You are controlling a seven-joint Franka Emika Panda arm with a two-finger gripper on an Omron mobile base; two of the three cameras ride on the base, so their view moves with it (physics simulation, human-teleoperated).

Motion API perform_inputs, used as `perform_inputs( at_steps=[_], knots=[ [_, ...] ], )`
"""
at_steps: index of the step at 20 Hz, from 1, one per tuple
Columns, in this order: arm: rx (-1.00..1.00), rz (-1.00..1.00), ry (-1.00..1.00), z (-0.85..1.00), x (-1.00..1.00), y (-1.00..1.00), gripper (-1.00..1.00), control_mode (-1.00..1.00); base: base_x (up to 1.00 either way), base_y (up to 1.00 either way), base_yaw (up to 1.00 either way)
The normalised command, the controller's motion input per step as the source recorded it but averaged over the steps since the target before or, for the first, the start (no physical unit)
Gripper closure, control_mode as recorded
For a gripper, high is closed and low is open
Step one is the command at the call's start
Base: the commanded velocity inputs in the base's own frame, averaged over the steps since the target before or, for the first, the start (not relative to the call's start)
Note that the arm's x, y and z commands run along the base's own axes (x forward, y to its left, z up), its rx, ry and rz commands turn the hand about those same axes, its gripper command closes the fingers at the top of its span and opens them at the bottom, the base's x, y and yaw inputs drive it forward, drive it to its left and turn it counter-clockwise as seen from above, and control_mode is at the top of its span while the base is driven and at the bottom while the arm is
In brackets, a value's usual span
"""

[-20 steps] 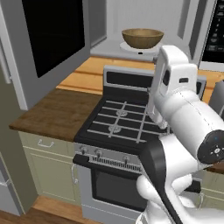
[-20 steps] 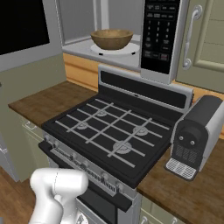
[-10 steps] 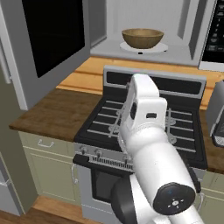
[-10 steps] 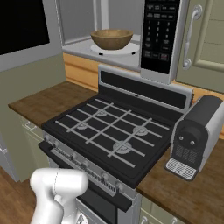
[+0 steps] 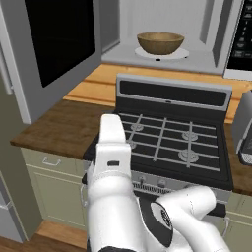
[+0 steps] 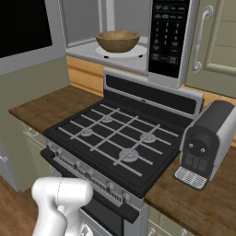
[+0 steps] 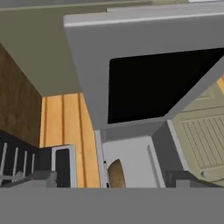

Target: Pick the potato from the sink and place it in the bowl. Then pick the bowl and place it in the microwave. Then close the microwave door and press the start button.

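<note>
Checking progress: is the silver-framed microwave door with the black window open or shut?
Open. The silver-framed microwave door is swung out to the left, leaving the wooden bowl visible on the white turntable plate inside.

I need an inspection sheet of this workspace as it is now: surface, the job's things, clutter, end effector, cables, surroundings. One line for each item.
Surface: wooden counter on both sides of a black gas stove.
Job's things: bowl sits on the white turntable plate inside the microwave; microwave door stands wide open; whether the potato is in the bowl cannot be told; dark button panel to the right of the cavity.
Clutter: dark coffee machine on the counter right of the stove.
End effector: open, holding nothing, pointed toward the open door in the hand view.
Cables: nothing seen.
Surroundings: pale green cabinets below the counter, cabinet door with metal handle right of the microwave.
</note>
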Motion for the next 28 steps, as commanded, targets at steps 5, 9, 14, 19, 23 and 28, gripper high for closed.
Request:
perform_inputs(
  at_steps=[5,9,14,19,23,28],
  knots=[
    [0.00,-0.08,0.00,-0.42,0.13,0.64,-1.00,-1.00,0.00,0.00,0.00],
    [-0.09,-0.05,0.00,-0.25,0.32,0.73,-1.00,-1.00,0.00,0.00,0.00],
    [-0.08,-0.08,0.00,-0.28,0.62,0.69,-1.00,-1.00,0.00,0.00,0.00],
    [-0.09,-0.08,0.00,-0.22,0.78,0.66,-1.00,-1.00,0.00,0.00,0.00],
    [-0.07,-0.09,0.00,-0.16,0.72,0.71,-1.00,-1.00,0.00,0.00,0.00],
    [-0.04,-0.09,0.00,-0.08,0.64,0.64,-1.00,-1.00,0.00,0.00,0.00]
  ],
)
